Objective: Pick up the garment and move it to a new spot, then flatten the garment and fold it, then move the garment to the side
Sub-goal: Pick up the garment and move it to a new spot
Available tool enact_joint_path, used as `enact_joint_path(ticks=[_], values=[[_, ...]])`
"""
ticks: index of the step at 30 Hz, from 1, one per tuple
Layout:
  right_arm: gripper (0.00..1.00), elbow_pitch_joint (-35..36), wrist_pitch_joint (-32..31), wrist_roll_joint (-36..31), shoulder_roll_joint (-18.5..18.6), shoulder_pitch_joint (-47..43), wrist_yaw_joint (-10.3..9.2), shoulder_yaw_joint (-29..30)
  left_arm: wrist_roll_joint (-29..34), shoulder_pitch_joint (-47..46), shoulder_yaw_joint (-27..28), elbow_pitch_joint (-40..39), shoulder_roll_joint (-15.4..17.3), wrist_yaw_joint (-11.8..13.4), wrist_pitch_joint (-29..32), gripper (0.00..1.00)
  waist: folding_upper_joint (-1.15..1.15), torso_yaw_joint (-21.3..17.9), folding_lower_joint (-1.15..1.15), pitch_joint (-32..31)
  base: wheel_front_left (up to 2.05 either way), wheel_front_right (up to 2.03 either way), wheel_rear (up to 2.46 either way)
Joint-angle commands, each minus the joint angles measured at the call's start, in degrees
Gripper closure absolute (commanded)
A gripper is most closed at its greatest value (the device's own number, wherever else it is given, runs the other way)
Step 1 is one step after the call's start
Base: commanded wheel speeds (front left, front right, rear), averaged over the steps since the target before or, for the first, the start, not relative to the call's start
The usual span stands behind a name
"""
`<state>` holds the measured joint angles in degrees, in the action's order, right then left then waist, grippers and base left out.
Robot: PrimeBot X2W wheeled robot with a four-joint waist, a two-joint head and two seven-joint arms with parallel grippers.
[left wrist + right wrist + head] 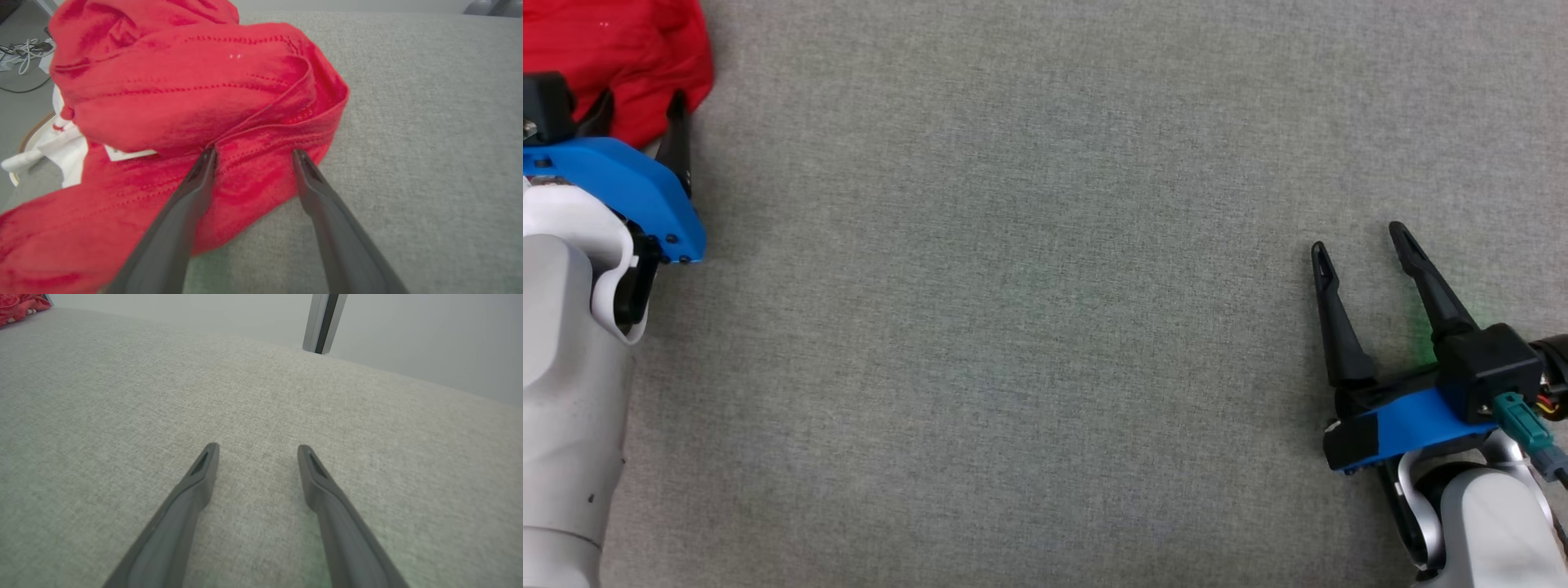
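The crumpled red knit garment [621, 57] lies bunched in the upper left corner of the head view, at the left edge of the grey cloth-covered bench [1029, 327]. The left claw [641, 106] is right at it, its two dark fingers spread wide and pointing up the frame into the heap's near edge. In the left wrist view the fingers straddle a rolled, stitched hem, one tip at each side. Whether the tips touch the cloth or hang just over it I cannot tell, but nothing is pinched. The heap has no clear long axis; a tail of cloth trails towards the lower left of that frame. The right claw [1358, 239], likewise spread and empty, sits at the lower right of the head view over bare bench, well apart from the garment. The left arm is much the nearer, so the pick-up looks to be its job: closing on the hem directly ahead.
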<state>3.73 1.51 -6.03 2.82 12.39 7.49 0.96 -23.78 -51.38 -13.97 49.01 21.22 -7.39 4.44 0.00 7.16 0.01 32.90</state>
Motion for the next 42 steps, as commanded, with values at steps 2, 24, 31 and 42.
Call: enact_joint_path(ticks=[2, 24, 31, 42], values=[[0.00, 0.1, 0.0, -0.1, 0.1, 0.3, 0.00, -0.3, -1.1, -1.1, -1.0, 0.9, 0.6, -0.1, 0.1, 0.00, 0.00, -0.2, -0.01, 0.2, 0.00, 0.00, 0.00], [0.00, -7.5, 4.6, 4.4, 0.1, 0.4, 0.00, -0.6, -5.4, -4.8, -8.2, 2.0, 6.2, -0.1, -10.7, 1.00, 0.00, -2.1, -0.01, -10.8, 0.00, 0.00, 0.00], [0.00, -13.6, 7.4, 7.5, 0.1, -1.6, 0.00, 0.3, -6.1, -5.7, -13.8, -8.7, 7.3, -0.1, -10.0, 1.00, 0.00, -4.8, -0.01, -19.9, 0.00, 0.00, 0.00], [0.00, -20.6, 11.1, 11.3, 0.1, -3.1, 0.00, 1.5, -8.5, -8.4, -18.8, -28.6, 1.7, 1.0, -3.7, 1.00, 0.00, -11.0, -0.01, -27.0, 0.00, 0.00, 0.00]])
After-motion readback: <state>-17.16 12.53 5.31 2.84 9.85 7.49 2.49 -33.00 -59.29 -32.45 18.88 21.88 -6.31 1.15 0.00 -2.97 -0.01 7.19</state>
